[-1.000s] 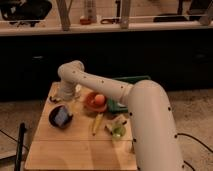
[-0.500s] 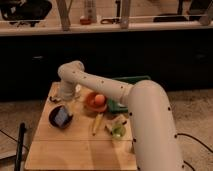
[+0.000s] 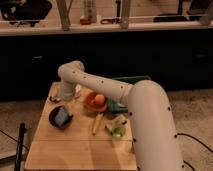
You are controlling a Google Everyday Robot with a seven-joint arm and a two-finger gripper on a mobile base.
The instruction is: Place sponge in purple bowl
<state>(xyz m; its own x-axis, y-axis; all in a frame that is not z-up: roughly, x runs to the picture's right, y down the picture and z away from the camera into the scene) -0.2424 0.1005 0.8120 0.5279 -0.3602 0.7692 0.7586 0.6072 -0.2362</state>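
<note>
The purple bowl (image 3: 54, 119) sits on the left part of the wooden table (image 3: 75, 150). The blue-grey sponge (image 3: 62, 115) lies inside it, tilted against the bowl's right side. My gripper (image 3: 59, 98) hangs at the end of the white arm (image 3: 100, 85), just behind the bowl near the table's far left corner. It is apart from the sponge.
An orange-red dish (image 3: 90, 103) with an orange ball (image 3: 99, 99) stands mid-table. A yellow elongated item (image 3: 97, 123) and a green-and-white object (image 3: 117, 129) lie to the right of the bowl. A green tray (image 3: 131, 80) is at the back right. A dark counter runs behind.
</note>
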